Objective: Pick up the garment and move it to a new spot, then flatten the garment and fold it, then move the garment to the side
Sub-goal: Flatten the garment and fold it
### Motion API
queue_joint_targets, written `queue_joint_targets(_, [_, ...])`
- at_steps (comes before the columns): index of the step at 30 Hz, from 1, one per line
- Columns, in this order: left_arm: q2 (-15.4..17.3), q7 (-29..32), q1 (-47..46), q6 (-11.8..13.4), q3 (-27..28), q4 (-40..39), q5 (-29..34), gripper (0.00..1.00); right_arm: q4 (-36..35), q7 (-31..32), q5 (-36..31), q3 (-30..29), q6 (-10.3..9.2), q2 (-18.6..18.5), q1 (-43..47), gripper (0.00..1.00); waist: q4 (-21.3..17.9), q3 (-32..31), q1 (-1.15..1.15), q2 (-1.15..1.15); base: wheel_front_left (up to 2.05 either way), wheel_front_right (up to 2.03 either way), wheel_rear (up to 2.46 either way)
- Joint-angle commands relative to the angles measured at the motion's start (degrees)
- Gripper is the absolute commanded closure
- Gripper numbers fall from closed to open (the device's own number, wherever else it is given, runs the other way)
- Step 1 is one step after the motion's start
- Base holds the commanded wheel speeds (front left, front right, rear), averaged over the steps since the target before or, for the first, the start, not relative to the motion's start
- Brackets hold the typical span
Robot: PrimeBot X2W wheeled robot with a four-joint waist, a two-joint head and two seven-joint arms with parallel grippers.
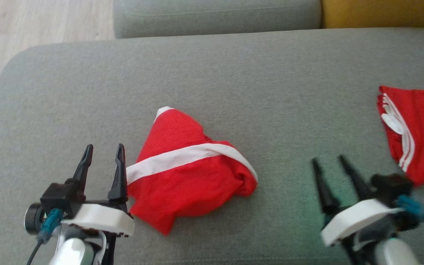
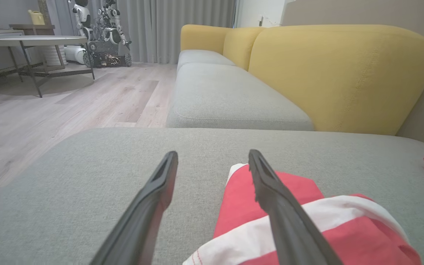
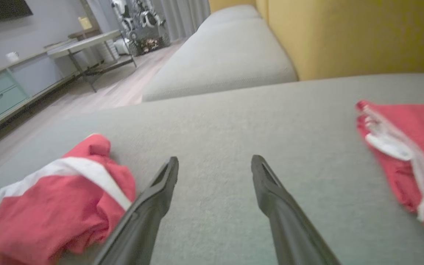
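The left gripper [image 1: 104, 148] sits at the lower left of the head view, its two dark fingers spread moderately apart with nothing between them. Its inner finger stands just beside the left edge of the garment [image 1: 186, 173]; whether it touches the cloth cannot be told. The garment is a crumpled red heap with a white band running across it, lying near the middle of the grey sofa seat [image 1: 234, 73]. In the left wrist view the gripper [image 2: 212, 154] points along the seat, with the garment [image 2: 344, 221] under and beyond its right-hand finger. The right gripper [image 1: 328, 160], slightly blurred at the lower right, is also spread and empty, over bare seat. In its own wrist view the gripper [image 3: 215, 158] has the garment [image 3: 57, 198] to its left and a second red cloth [image 3: 410, 147] with white stripes to its right. That second red cloth [image 1: 418, 129] lies at the seat's right edge, well apart from the garment. A yellow backrest [image 1: 381, 13] and pale wood floor [image 1: 31, 22] lie beyond.
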Motion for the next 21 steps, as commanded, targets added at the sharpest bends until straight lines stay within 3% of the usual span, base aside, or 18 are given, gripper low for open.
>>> queue_joint_targets(1, [0.5,-0.2,-3.7,-0.2,1.9,-1.8,0.2,0.0,0.2,0.1,0.6,3.5,-0.05,-0.7,-2.5,0.0,1.6,1.1,0.0,0.0,0.0,0.0,0.0])
queue_joint_targets(7, [-0.5,-0.4,-5.4,-0.8,1.2,-0.9,0.2,0.0,10.7,-1.0,4.0,11.6,-0.05,-0.3,-5.4,0.0,5.2,3.1,0.0,0.0,0.0,0.0,0.0])
queue_joint_targets(14, [-1.5,-0.6,-6.4,-1.3,1.0,-0.2,0.3,0.0,20.3,-3.7,8.3,13.6,-0.05,-0.1,-10.0,0.0,7.4,4.7,0.0,0.0,0.0,0.0,0.0])
queue_joint_targets(15, [-1.6,-0.6,-6.5,-1.4,1.1,-0.1,0.3,0.0,21.5,-3.9,8.8,14.1,-0.05,-0.1,-10.8,0.1,7.4,4.8,0.0,0.0,0.0,0.0,0.0])
queue_joint_targets(16, [-1.8,-0.7,-6.6,-1.4,1.1,0.0,0.4,0.0,22.6,-4.1,9.4,14.5,-0.05,0.0,-11.6,0.53,7.5,5.0,0.0,0.0,0.0,0.0,0.0])
queue_joint_targets(18, [-2.0,-0.7,-6.7,-1.5,1.3,0.2,0.4,0.0,24.5,-4.6,10.3,15.4,-0.05,0.0,-13.1,1.0,7.5,5.2,0.0,0.0,0.0,0.0,0.0])
queue_joint_targets(21, [-2.3,-0.7,-7.0,-1.7,1.5,0.4,0.7,0.0,26.6,-5.4,11.6,16.4,-0.05,0.0,-14.8,1.0,7.2,5.4,0.0,0.0,0.0,0.0,0.0])
